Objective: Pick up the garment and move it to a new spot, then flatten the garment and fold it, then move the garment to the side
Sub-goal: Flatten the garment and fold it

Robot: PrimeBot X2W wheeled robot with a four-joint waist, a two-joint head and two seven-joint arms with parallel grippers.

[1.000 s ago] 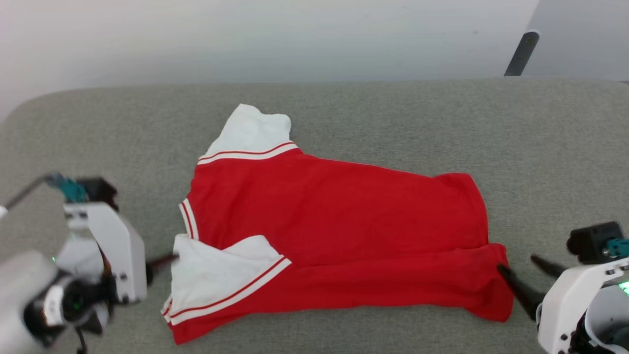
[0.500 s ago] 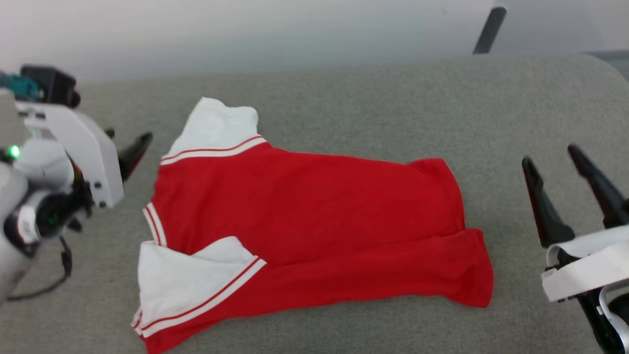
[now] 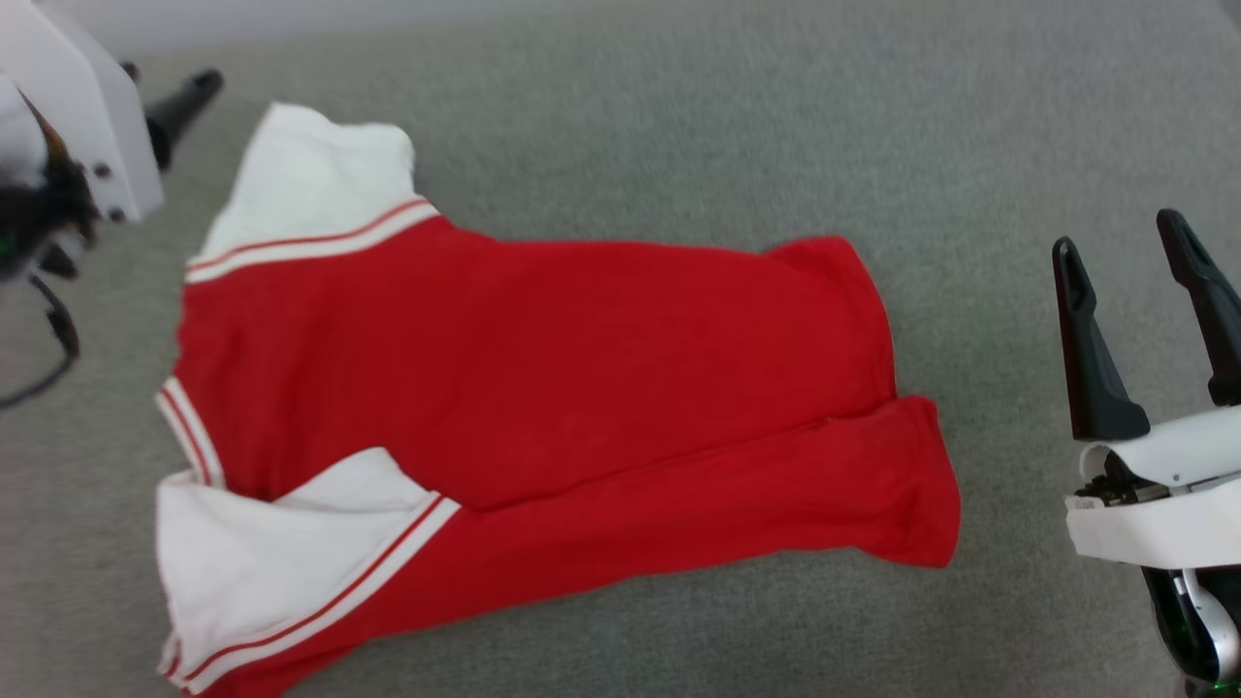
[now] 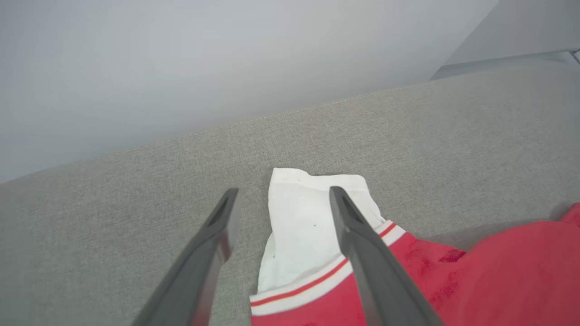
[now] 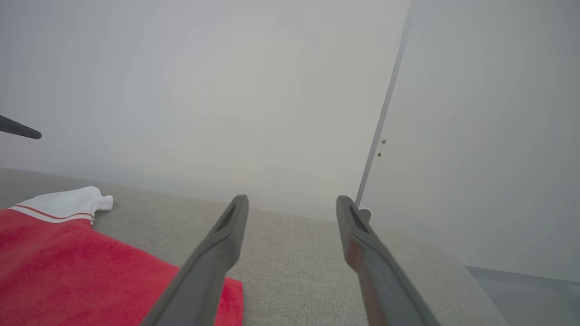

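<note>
The garment (image 3: 543,388) lies spread on a grey upholstered surface (image 3: 679,126), its red body running across the head view with the hem end toward the robot's right; the near edge of the red body is folded over into a long strip along the front; one white sleeve (image 3: 310,174) lies flat at the far left corner, and the other white sleeve (image 3: 281,543) is folded inward over the near left corner, its striped trim running diagonally. The left gripper (image 4: 283,192) sits at the far left of the garment, its two dark fingers spread well apart; in the left wrist view they frame the far sleeve, though whether the tips touch the cloth cannot be told. The right gripper (image 3: 1117,233) is off to the right of the hem, apart from the cloth, fingers pointing away from the robot and likewise standing wide apart; a pale wall (image 5: 226,90) rises behind the surface.
</note>
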